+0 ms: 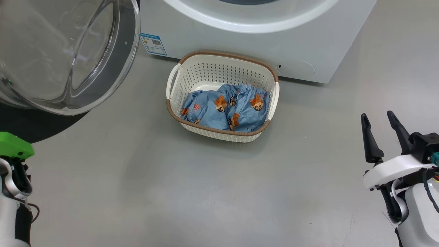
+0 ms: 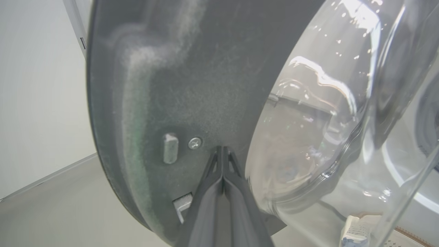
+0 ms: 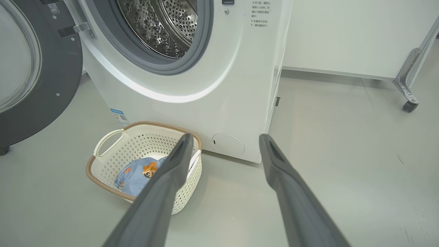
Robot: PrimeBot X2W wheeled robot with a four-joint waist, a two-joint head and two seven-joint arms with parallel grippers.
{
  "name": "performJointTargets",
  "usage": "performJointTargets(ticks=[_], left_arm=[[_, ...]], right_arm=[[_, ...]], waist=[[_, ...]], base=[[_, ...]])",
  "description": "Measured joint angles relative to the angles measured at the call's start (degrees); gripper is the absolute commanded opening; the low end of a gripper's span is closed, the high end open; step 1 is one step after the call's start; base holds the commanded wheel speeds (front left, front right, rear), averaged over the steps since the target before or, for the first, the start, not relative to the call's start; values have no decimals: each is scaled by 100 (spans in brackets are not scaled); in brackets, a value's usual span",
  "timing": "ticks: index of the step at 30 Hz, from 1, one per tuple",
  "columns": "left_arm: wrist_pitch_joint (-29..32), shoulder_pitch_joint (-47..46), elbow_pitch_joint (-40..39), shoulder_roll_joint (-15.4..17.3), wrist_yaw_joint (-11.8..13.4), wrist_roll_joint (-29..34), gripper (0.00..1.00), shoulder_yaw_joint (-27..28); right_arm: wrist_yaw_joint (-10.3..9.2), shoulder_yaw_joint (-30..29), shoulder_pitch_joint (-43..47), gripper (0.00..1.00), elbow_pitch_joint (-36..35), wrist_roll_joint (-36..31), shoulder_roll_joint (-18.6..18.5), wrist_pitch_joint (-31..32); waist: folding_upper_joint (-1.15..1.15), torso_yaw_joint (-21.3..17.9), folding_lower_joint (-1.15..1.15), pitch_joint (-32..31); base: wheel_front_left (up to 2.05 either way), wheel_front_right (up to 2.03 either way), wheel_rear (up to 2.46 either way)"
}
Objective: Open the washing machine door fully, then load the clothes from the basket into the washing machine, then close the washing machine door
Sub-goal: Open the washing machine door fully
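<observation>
1. The washing machine point(image 1: 212, 41) is a white box at the far side of the grey floor point(image 1: 137, 178). In the right wrist view its steel drum point(image 3: 164, 24) lies bare inside a grey ring
2. The door point(image 1: 68, 55) stands open, swung out to the left of the machine. Its clear glass bowl bulges toward the camera in the head view and its black rim runs round it. In the left wrist view the dull dark inner face point(image 2: 192, 85) is up close
3. The basket point(image 1: 219, 68) sits on the floor just in front of the machine, below the drum opening and right of the door. It is cream with a brown rim
4. The clothes point(image 1: 226, 108) lie bunched over most of the basket's floor. They are light blue with orange-brown animal prints
5. The right gripper point(image 1: 377, 116) hangs at the near right, well apart from the basket. Its two dark fingers are spread wide and hold nothing
6. The left gripper point(image 2: 223, 148) has its fingers pressed together with nothing between them. The tips sit at the door's inner face, just beside a screw point(image 2: 195, 143). I cannot tell whether they touch it
7. A blue sticker point(image 1: 153, 44) is low on the machine's front at the left, and a round flap point(image 1: 296, 68) is low at the right
</observation>
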Motion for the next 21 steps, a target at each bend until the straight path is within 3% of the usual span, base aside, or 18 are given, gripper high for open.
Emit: performJointTargets(ticks=[21], left_arm=[[-2,-272,-1,-141,-64,374,0,29]], right_arm=[[0,-30,-85,100,42,10,21,0]], waist=[[0,54,0,-51]], base=[[0,0,0]])
